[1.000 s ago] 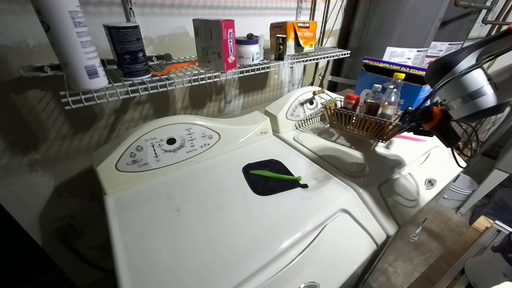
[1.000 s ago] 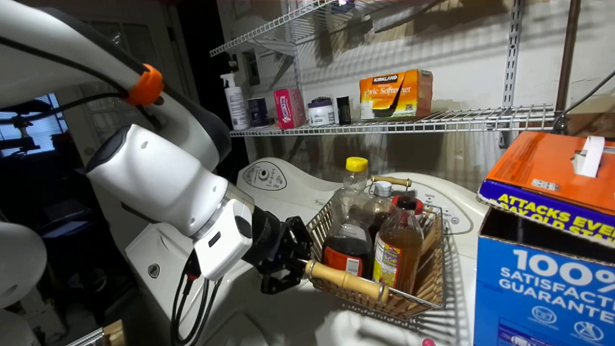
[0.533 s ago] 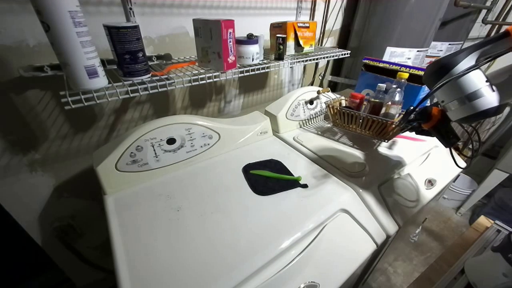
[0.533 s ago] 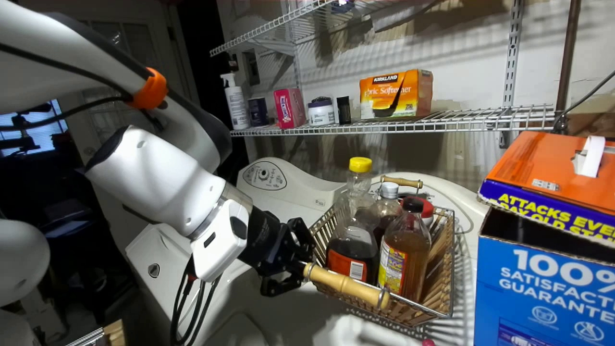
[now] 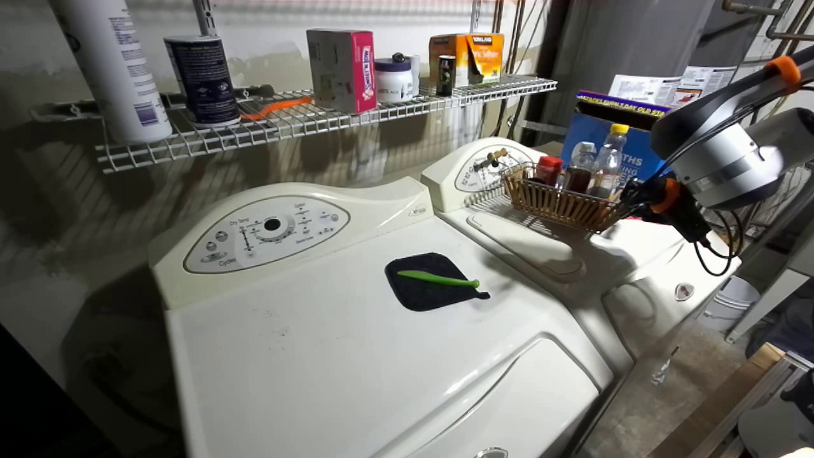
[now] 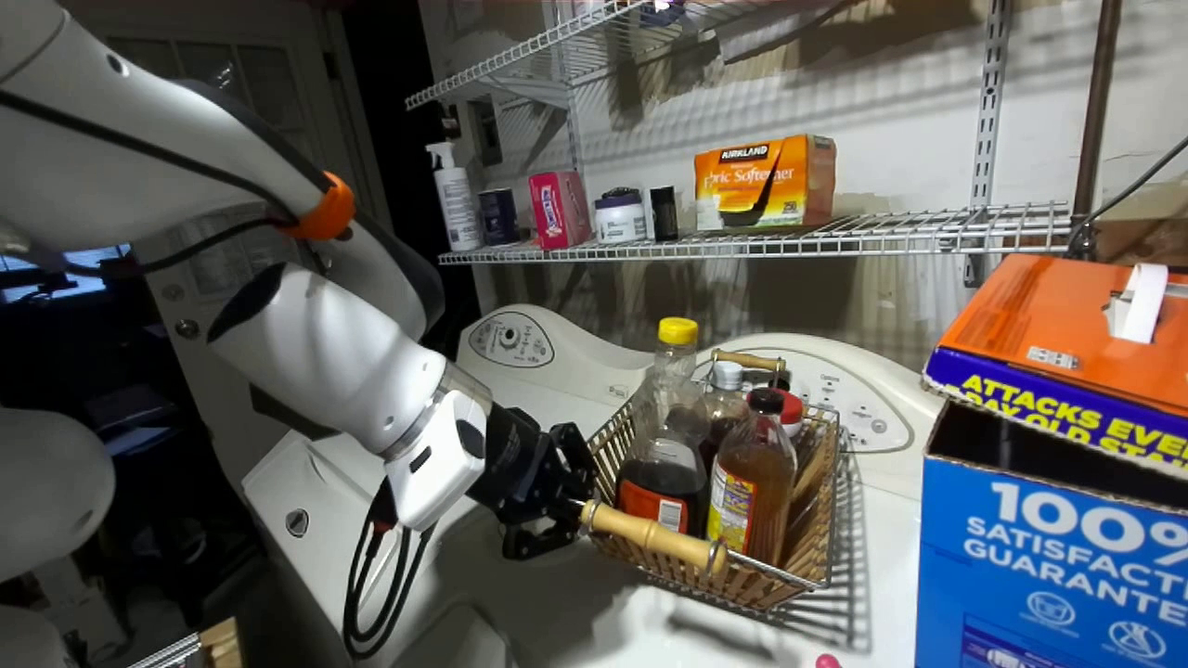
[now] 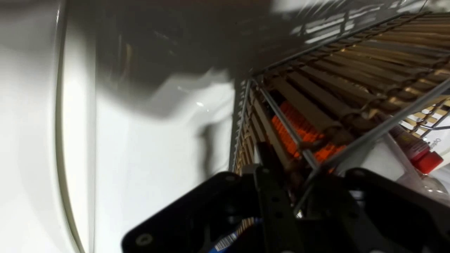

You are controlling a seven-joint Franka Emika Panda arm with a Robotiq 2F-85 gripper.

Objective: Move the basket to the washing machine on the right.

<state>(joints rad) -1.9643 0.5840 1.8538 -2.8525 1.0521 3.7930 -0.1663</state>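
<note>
In an exterior view, the basket is clamped near one corner — extending frame-right from the gripping tool.

1. In both exterior views I read "KIRKLAND" on the orange box, one o'clock; "Sweet'N Low", pink box, past eleven.
2. In an exterior view, nine: "Dry Temp", "Cycles", panel.
3. In an exterior view: "100%", blue box, four; "ATTACKS", lid, three.

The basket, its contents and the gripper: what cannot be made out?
Basket: cut off by right edge, wrist view.
Red-lidded container: bottom hidden by basket, in an exterior view.
Yellow-capped bottle: label print too small, in an exterior view.
Gripper: exact hold lost in shadow, wrist view.
</note>
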